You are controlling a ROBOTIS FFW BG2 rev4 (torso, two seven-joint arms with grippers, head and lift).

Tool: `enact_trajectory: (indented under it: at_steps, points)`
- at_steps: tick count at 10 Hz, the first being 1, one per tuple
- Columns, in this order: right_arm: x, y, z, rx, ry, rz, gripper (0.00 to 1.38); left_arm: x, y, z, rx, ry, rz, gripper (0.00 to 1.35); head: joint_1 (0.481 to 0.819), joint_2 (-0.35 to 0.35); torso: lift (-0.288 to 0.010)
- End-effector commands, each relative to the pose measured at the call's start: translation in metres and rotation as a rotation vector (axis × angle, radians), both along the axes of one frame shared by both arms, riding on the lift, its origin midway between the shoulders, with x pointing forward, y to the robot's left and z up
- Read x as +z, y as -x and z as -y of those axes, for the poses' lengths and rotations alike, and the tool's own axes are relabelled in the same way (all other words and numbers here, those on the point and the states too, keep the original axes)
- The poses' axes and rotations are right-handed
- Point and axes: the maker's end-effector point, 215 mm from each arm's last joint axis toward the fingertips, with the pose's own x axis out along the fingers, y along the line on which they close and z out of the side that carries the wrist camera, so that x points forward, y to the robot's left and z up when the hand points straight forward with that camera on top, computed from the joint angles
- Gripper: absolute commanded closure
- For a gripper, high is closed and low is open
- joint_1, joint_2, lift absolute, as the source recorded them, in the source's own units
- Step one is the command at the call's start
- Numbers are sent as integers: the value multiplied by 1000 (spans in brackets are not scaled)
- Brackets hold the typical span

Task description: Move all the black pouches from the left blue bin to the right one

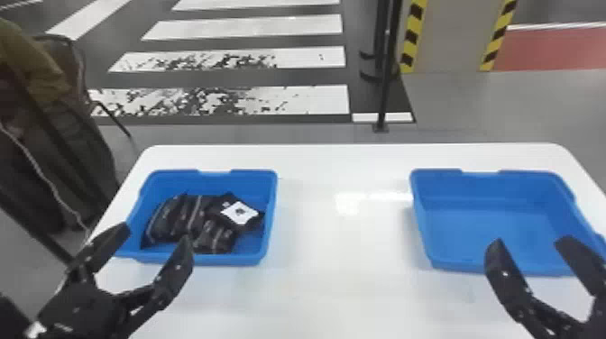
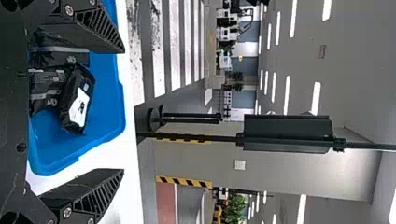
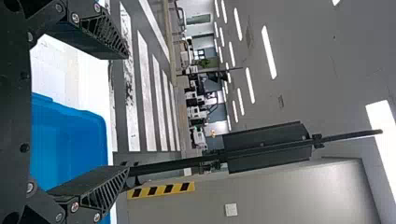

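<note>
White tabletop (image 1: 342,288) carries the black pouches (image 1: 180,221), heaped in the left bin (image 1: 203,259), the labelled pouch (image 1: 241,213) seeming to run from ten to four o'clock. The pile lies at about two o'clock from the nearer left claw (image 1: 154,233), spread and holding nothing; the right claw (image 1: 531,241), also spread, hangs by the right bin (image 1: 491,216).

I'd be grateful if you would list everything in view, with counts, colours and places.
Table: one, white, centre
Left bin: one, blue, table's left
Right bin: one, blue, table's right, empty
Pouches: several overlapping, black, left bin
Label: one, white, on a pouch
Crossing stripes: several, white, floor behind
Pole: one, black, behind table
Pillar: one, grey, behind
Ceiling lights: many, white, overhead
Left gripper: one, black, near left bin
Right gripper: one, black, near right bin
</note>
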Motion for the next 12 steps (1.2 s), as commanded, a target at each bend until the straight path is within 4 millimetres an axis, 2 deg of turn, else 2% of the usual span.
enact_trajectory:
  at_steps: [1, 3, 5, 8, 9, 11, 12]
  points:
    - [-1, 0, 0, 0, -2, -3, 190, -5, -2, -3, 8, 2, -17, 130, 695, 96, -140]
    - [-1, 0, 0, -1, -2, -1, 190, -11, -11, -12, 27, -4, -47, 130, 695, 104, -140]
    - [-1, 0, 0, -1, -4, -1, 190, -26, -26, -7, 7, 1, -92, 130, 695, 112, -140]
    - [-1, 0, 0, -1, -6, -3, 190, -48, -63, -7, -19, 1, -138, 130, 695, 101, -140]
    - [-1, 0, 0, -1, -6, -3, 190, -56, -75, -1, -41, 7, -167, 128, 695, 100, -140]
    - [-1, -1, 1, -1, -8, -3, 190, -81, -96, 9, -72, 25, -238, 130, 695, 83, -140]
    - [-1, -1, 1, -2, -8, 0, 190, -90, -108, 7, -70, 23, -259, 130, 695, 73, -140]
